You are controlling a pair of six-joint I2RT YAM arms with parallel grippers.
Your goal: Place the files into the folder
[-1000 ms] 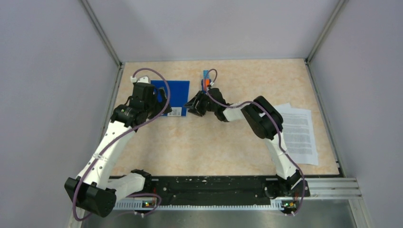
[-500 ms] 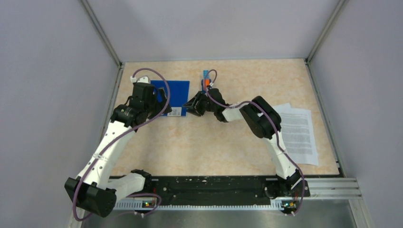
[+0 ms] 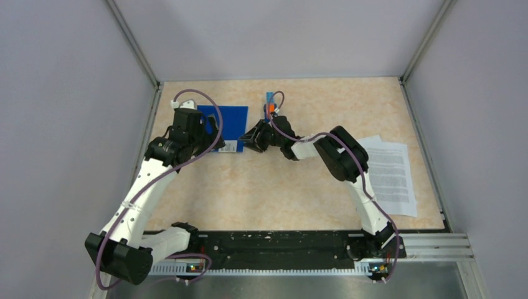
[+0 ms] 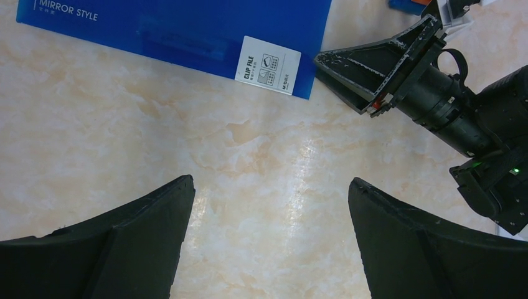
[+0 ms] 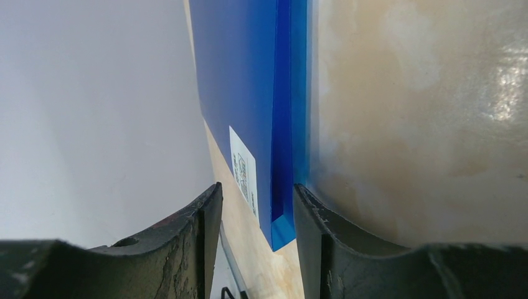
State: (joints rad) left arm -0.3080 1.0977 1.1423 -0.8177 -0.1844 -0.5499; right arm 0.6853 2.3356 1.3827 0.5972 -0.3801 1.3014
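The blue folder (image 3: 229, 123) lies flat at the back left, white label (image 4: 268, 65) at its near right corner. My left gripper (image 4: 271, 187) hangs wide open over bare table just in front of the folder, holding nothing. My right gripper (image 5: 255, 187) is turned sideways at the folder's right edge, and the folder's corner (image 5: 283, 227) sits between its parted fingers; the cover looks slightly raised off the back sheet. One finger (image 5: 308, 205) is close beside that edge, the other stands apart. The files (image 3: 391, 174), white printed sheets, lie far right.
A small blue-and-orange object (image 3: 269, 106) stands behind the right gripper (image 3: 250, 138). Grey walls close the table on the left, back and right. The right arm's elbow (image 3: 342, 152) rises between the folder and the files. A black rail (image 3: 274, 246) runs along the near edge.
The right gripper's jaws have narrowed a little around the folder's edge, and the right arm has edged slightly left. The left arm and the folder have not moved.
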